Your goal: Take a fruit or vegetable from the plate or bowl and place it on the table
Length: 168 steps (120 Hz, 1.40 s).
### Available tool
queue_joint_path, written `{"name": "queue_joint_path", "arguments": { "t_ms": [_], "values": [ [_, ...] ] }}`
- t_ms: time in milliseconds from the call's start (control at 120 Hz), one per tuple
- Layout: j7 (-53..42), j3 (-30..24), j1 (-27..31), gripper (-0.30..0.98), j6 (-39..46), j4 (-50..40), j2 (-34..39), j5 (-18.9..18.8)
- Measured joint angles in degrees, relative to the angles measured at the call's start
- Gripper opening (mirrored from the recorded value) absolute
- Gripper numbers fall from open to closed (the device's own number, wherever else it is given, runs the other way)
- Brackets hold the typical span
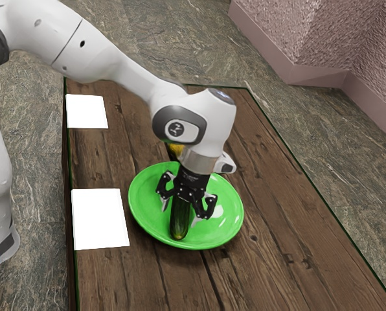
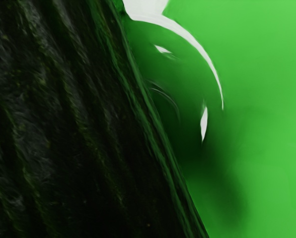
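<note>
Evidently lying near to far in the exterior view, blunt near end past the hand: a long dark-green cucumber (image 1: 180, 227) on the green plate (image 1: 229, 228), close to the near rim. Just above and around its middle, the black gripper (image 1: 182, 213), spread rather than clenched, one finger toward the exterior view's left, the other toward its right and a little nearer. So, opening across the cucumber's long axis, not along it: seemingly the right way round for a pinch at the sides. In the wrist view, dark ridged skin very close, with green plate beside it; perhaps not quite centred under the palm. Next, probably, a straight close across the width, with only a slight shift sideways if one finger meets skin first. Then up over the rim and down onto the wooden table (image 1: 271, 259). Farther off, beyond the plate, a yellow thing (image 1: 175, 149), partly hidden behind the arm (image 1: 129, 68); best left alone.
</note>
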State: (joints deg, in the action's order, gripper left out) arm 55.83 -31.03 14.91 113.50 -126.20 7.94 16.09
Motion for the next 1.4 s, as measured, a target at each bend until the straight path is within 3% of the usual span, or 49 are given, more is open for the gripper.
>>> {"name": "queue_joint_path", "arguments": {
  "t_ms": [133,250,533,733,867,1025,1400],
  "values": [
    [0.09,1.06,0.02,0.34,0.57,0.19,-0.24,0.03],
    [0.16,1.26,-0.18,0.2,0.7,0.46,0.87,0.01],
    [0.04,5.58,-0.21,0.18,-4.09,10.48,1.23,-1.83],
    [-0.15,6.67,-0.17,0.18,-9.24,28.69,-13.14,-7.68],
    [-0.25,6.6,-4.78,0.16,-14.31,45.21,-25.53,-12.78],
    [-0.36,6.57,-6.71,0.11,-19.0,57.68,-36.55,-16.54],
    [-0.88,8.01,-11.5,0.11,-23.84,75.8,-47.77,-18.92]
  ]
}}
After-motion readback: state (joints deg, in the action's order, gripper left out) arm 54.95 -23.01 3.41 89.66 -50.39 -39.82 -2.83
